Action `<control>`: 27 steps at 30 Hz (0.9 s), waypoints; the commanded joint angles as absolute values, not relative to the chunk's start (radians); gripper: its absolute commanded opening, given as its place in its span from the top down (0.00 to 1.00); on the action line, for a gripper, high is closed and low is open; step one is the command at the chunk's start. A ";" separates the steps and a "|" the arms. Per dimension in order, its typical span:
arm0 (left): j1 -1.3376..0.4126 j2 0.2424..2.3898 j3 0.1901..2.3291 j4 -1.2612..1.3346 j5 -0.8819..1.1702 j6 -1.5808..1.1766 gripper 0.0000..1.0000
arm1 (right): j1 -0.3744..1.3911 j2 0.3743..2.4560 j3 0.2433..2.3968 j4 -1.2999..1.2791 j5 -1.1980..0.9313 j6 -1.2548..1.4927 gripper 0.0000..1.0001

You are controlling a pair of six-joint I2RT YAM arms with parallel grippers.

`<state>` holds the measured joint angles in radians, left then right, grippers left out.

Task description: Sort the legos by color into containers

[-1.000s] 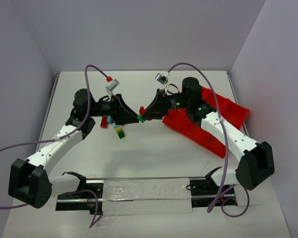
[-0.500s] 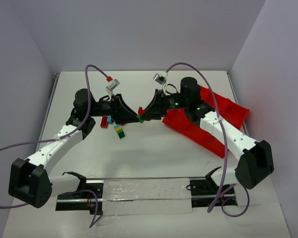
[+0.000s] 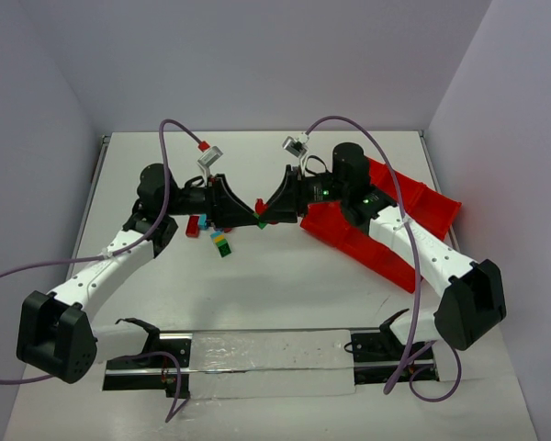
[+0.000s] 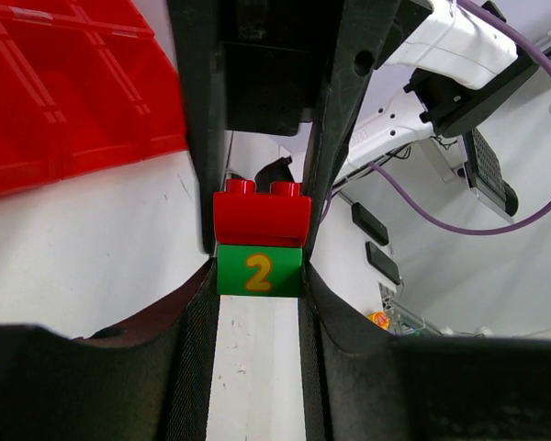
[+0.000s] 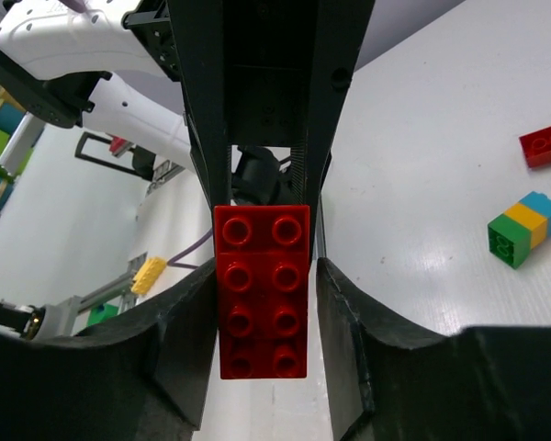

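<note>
Top external view shows both arms meeting above the middle of the bench (image 3: 285, 285). The left tool (image 3: 247, 212) is clamped on a green brick (image 4: 259, 272) marked 2. The right tool (image 3: 270, 212) is open around the long red brick (image 5: 262, 294) joined to it. A loose red piece (image 5: 545, 143) and a teal, yellow and green stack (image 5: 525, 228) lie on the bench near the left arm. The red tray (image 3: 349, 237) sits beneath the right arm.
</note>
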<state>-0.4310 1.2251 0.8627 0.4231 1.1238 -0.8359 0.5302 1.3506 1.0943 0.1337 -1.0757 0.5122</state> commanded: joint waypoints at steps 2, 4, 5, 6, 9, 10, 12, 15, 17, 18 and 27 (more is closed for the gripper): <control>-0.444 1.191 0.885 0.466 1.126 -0.827 1.00 | 0.540 1.337 1.146 0.117 -1.056 0.491 0.41; -0.444 1.175 0.884 0.438 1.118 -0.797 1.00 | 0.541 1.332 1.157 0.109 -1.058 0.488 0.40; -0.443 1.167 0.884 0.425 1.114 -0.783 1.00 | 0.541 1.330 1.161 0.107 -1.060 0.488 0.40; -0.443 1.163 0.884 0.414 1.111 -0.782 1.00 | 0.541 1.327 1.161 0.109 -1.062 0.486 0.40; -0.443 1.147 0.894 0.360 1.101 -0.730 1.00 | 0.538 1.322 1.172 0.111 -1.069 0.489 0.39; -0.443 1.146 0.897 0.345 1.100 -0.723 1.00 | 0.538 1.322 1.172 0.113 -1.071 0.491 0.39; -0.442 1.146 0.906 0.312 1.101 -0.707 1.00 | 0.538 1.319 1.173 0.118 -1.072 0.499 0.39; -0.442 1.144 0.898 0.320 1.101 -0.713 1.00 | 0.538 1.311 1.180 0.088 -1.049 0.489 0.39; -0.442 1.140 0.890 0.344 1.101 -0.724 1.00 | 0.538 1.304 1.180 0.083 -1.045 0.477 0.40; -0.442 1.141 0.890 0.345 1.101 -0.727 1.00 | 0.538 1.302 1.180 0.078 -1.046 0.473 0.44; -0.442 1.152 0.898 0.346 1.105 -0.728 1.00 | 0.540 1.302 1.164 0.114 -1.068 0.485 0.99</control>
<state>-0.4374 1.1637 0.8646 0.3210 1.0975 -0.7467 0.5343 1.3373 1.1324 0.0818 -1.0674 0.4858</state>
